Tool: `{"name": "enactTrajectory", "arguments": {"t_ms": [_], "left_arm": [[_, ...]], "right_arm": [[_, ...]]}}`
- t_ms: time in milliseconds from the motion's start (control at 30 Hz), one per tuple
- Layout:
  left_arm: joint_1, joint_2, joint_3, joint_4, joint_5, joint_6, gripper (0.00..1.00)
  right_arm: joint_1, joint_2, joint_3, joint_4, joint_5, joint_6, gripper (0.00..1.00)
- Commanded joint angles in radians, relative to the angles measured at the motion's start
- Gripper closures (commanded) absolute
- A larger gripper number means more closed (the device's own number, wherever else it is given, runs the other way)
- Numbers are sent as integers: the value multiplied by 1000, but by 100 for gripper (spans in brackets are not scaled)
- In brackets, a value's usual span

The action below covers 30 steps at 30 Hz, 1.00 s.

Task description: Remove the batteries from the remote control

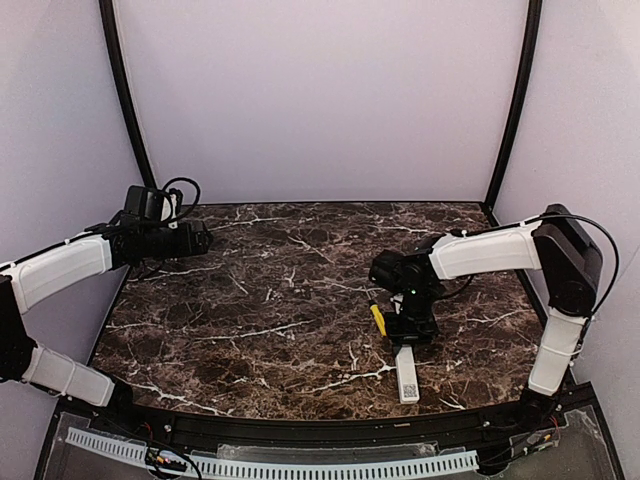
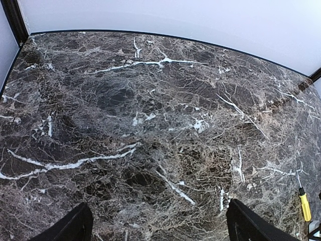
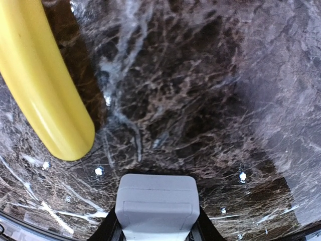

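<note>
Nearest the arm bases, on the right half of the dark marble table (image 1: 250,330), we find the remote control (image 1: 406,375) lying flat. Its length runs near to far, with the dark square code mark (image 1: 409,390) at its near end. The right gripper (image 1: 404,340) stands over the far end of the bar. In the right wrist view the end of the white body sits between the dark fingers (image 3: 109,233), which bear on both its sides, so we record this pincer as pinching the remote control. Just left of that gripper lies the yellow stick tool (image 1: 378,319), flat on the marble, beside the remote's far end but not touching it (its rounded yellow butt fills the upper left of the right wrist view). Farther back, at the table's left edge, the left gripper (image 1: 203,238) is held above the surface. Its two fingertips (image 2: 70,228) stand well apart with only stone showing between them, so we record it as spread. Pale walls (image 1: 320,100) close the table behind.
</note>
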Motion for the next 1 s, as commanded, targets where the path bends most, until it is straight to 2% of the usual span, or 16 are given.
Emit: {"name": "enactTrajectory", "arguments": {"t_ms": [0, 33, 333, 567, 767, 967], "left_arm": [[-5, -1, -18, -2, -9, 11, 7], [-4, 0, -17, -3, -8, 11, 7], [-4, -7, -12, -11, 12, 9, 7], [-9, -16, -7, -5, 90, 11, 8], [-49, -45, -21, 49, 139, 40, 9], [-80, -66, -37, 114, 203, 48, 10]], "right_arm": [[11, 8, 4, -15, 51, 24, 96], [10, 0, 4, -16, 57, 29, 100], [-30, -88, 65, -41, 178, 41, 100], [-51, -133, 217, -37, 311, 60, 100], [-63, -120, 341, -26, 360, 147, 100], [-79, -138, 377, 54, 327, 296, 100]]}}
